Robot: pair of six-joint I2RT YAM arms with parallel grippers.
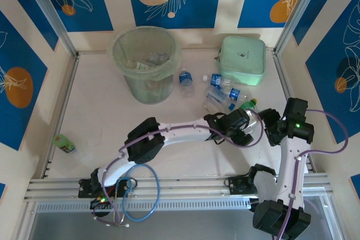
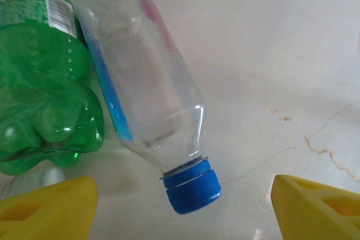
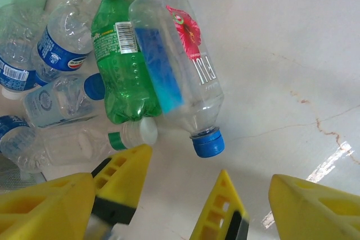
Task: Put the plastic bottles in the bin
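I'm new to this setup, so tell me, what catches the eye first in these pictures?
A clear Fiji bottle with a blue cap lies beside a green yellow-capped bottle at the table's right, the open left gripper flanking that cap. Back left stands the pale green bin.

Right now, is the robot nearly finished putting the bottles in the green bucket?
Not nearly. A few bottles lie in the round pale green plastic bin. The left gripper stands open astride the clear blue-capped plastic bottle, gripping nothing yet. The green plastic bottle and several clear ones beside it are left.
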